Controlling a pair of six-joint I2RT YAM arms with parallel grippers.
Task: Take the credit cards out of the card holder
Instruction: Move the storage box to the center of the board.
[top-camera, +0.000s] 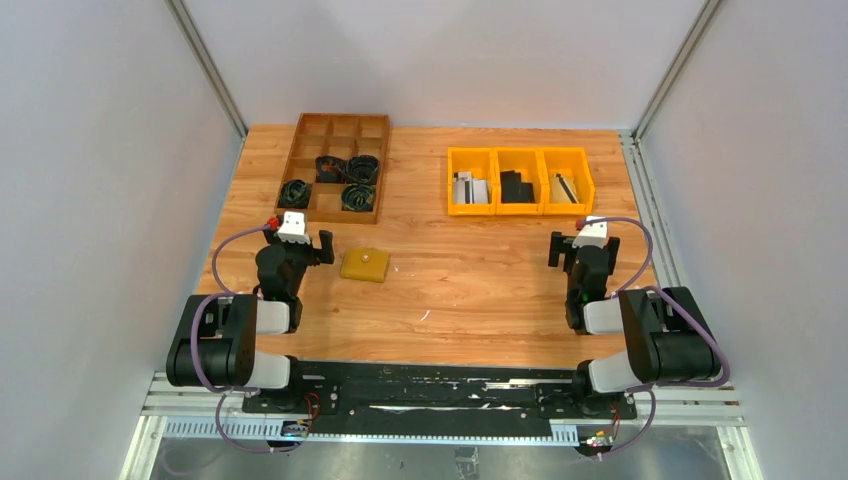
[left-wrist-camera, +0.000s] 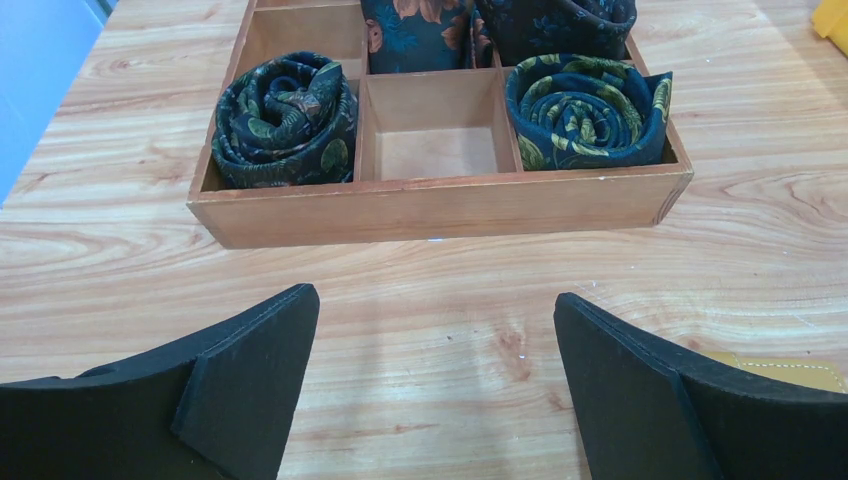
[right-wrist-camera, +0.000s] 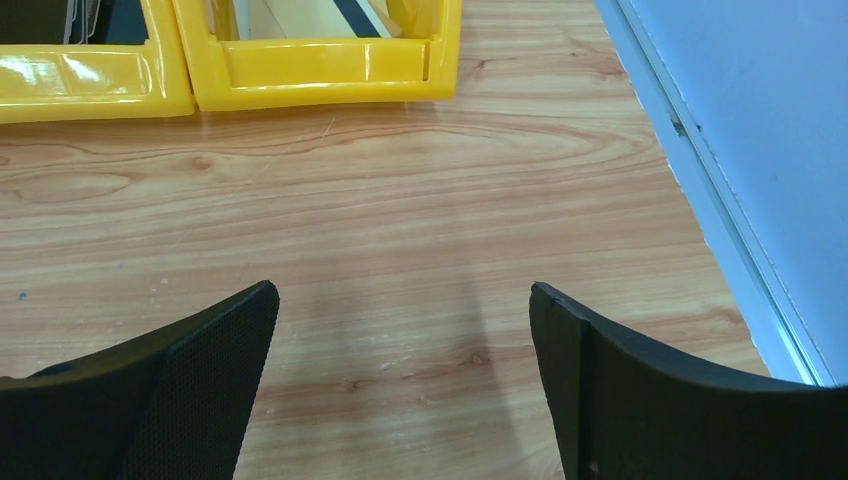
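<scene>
The card holder (top-camera: 365, 264) is a small mustard-yellow wallet, folded shut, flat on the wooden table with its snap stud up. Its edge shows at the lower right of the left wrist view (left-wrist-camera: 785, 370), behind my right finger. No cards are visible. My left gripper (top-camera: 300, 240) is open and empty, just left of the holder; in its wrist view (left-wrist-camera: 435, 330) the jaws stand wide over bare wood. My right gripper (top-camera: 583, 243) is open and empty at the table's right side, far from the holder, over bare wood in its wrist view (right-wrist-camera: 403, 320).
A wooden divided tray (top-camera: 336, 166) with rolled dark ties stands at the back left, close ahead of my left gripper (left-wrist-camera: 440, 205). Three joined bright yellow bins (top-camera: 519, 181) stand at the back right, ahead of my right gripper (right-wrist-camera: 320, 70). The table's right edge rail (right-wrist-camera: 720, 210) runs beside my right gripper.
</scene>
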